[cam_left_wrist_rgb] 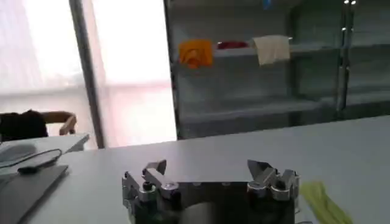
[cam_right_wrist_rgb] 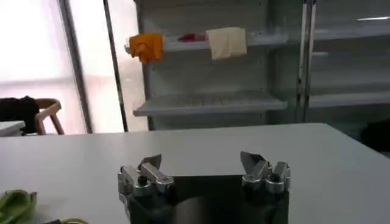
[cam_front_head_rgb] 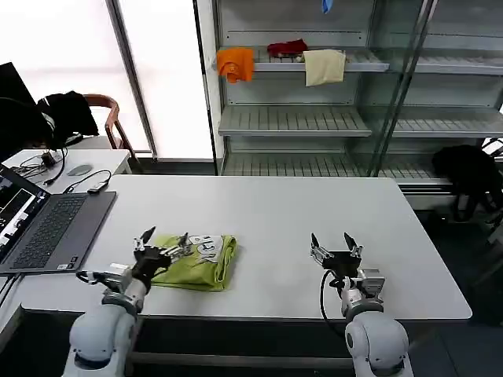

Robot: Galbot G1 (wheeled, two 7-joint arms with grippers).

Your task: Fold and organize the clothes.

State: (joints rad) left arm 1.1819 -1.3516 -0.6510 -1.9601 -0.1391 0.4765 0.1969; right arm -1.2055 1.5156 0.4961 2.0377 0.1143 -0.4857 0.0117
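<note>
T-shirt [cam_front_head_rgb: 196, 261] is lying folded into a compact bundle on the desk [cam_front_head_rgb: 275, 212] by the left tool [cam_front_head_rgb: 163, 245], both left and right tool [cam_front_head_rgb: 334, 244] sitting wide, empty; folding looking nearly done.

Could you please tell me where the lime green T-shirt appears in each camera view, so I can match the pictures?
Head view: the T-shirt lies folded on the table's near left part.
Left wrist view: a lime strip of it at the frame edge.
Right wrist view: a lime bit in the corner.
Shared landmark: the orange cloth on the shelf.
</note>
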